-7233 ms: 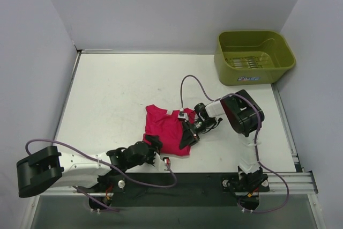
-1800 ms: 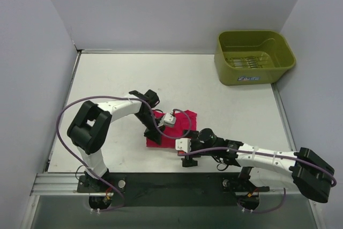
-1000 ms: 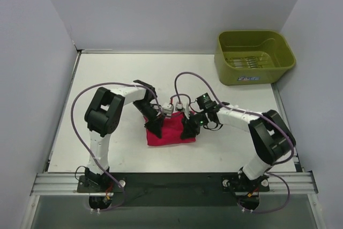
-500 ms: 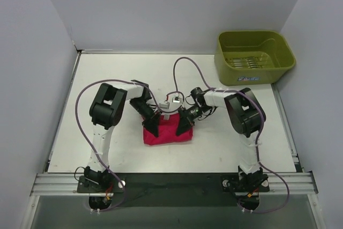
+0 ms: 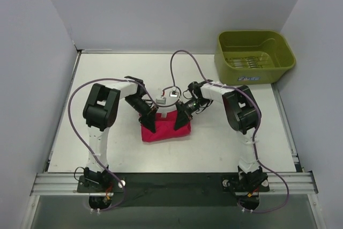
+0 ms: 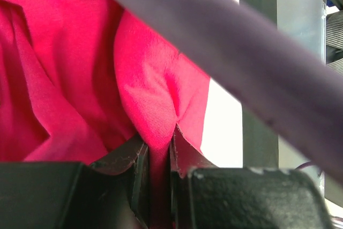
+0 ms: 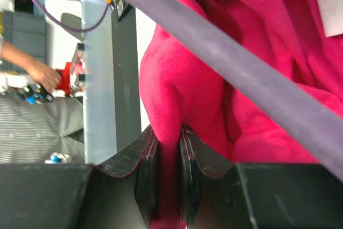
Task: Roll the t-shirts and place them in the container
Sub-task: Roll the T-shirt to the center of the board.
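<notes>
Bench (image 5: pixel 107 79) is plain white, boxed in on three sides by pale grey walls (image 5: pixel 43 52). Two things sit on it. There's a magenta-red t-shirt (image 5: pixel 163 131), bunched into a folded wad around the middle, slightly toward the near edge. An olive-green plastic tub (image 5: pixel 230 72) is tucked in the far right corner, well apart from the shirt. A black rail (image 5: pixel 177 182) runs along the near edge.

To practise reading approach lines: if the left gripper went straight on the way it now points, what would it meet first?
The t-shirt: the left gripper is shut on a fold of it, and more bunched fabric lies straight ahead. Past it, probably the white table; depth is unclear.
</notes>
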{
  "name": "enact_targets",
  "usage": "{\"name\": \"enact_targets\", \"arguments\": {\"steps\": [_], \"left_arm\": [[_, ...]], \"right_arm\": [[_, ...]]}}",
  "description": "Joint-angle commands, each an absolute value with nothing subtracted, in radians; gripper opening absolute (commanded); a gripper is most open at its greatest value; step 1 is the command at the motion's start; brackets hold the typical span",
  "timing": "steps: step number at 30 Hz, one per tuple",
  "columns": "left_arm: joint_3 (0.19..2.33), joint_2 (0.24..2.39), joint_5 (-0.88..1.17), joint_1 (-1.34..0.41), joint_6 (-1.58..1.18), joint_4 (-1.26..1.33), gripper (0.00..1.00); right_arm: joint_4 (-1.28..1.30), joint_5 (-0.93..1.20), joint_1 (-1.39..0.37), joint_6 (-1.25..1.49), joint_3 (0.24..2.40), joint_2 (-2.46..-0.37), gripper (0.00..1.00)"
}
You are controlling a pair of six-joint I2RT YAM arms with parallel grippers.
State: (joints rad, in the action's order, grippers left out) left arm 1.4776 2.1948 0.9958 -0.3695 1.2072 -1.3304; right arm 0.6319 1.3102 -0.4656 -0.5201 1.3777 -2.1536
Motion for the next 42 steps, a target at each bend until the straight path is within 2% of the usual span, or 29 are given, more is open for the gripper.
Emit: {"name": "enact_targets", "arguments": {"steps": [1,15,23,28,30,31,32,35,42], "left_arm": [[1.471,2.011,0.986,-0.337,1.338,-1.577,0.00],[1.263,1.983,0.966,-0.374,1.279,-1.572,0.00],[1.220,2.101,0.867,-0.397,1.346,-1.574,0.00],[1.158,2.099,0.808,-0.391,1.420,-1.578,0.25],[1.164,2.062,0.811,-0.384,1.420,-1.577,0.31],[1.181,2.045,0.811,-0.373,1.407,-1.566,0.39],[1.195,2.028,0.807,-0.367,1.388,-1.563,0.42],[1.256,1.964,0.738,-0.342,1.362,-1.563,0.48],[1.295,1.748,0.493,-0.318,1.195,-1.427,0.47]], "right_arm": [[0.892,1.137,-0.370,-0.546,1.362,-2.145,0.09],[0.931,0.931,-0.365,-0.497,1.388,-2.198,0.07],[0.936,0.821,-0.399,-0.410,1.426,-2.258,0.07],[0.960,0.776,-0.417,-0.344,1.496,-2.332,0.07],[1.009,0.761,-0.442,-0.354,1.549,-2.379,0.07],[1.022,0.758,-0.448,-0.354,1.560,-2.393,0.06],[1.044,0.753,-0.454,-0.354,1.575,-2.408,0.07],[1.055,0.743,-0.462,-0.362,1.604,-2.428,0.06],[1.137,0.755,-0.480,-0.429,1.690,-2.477,0.04]]}}
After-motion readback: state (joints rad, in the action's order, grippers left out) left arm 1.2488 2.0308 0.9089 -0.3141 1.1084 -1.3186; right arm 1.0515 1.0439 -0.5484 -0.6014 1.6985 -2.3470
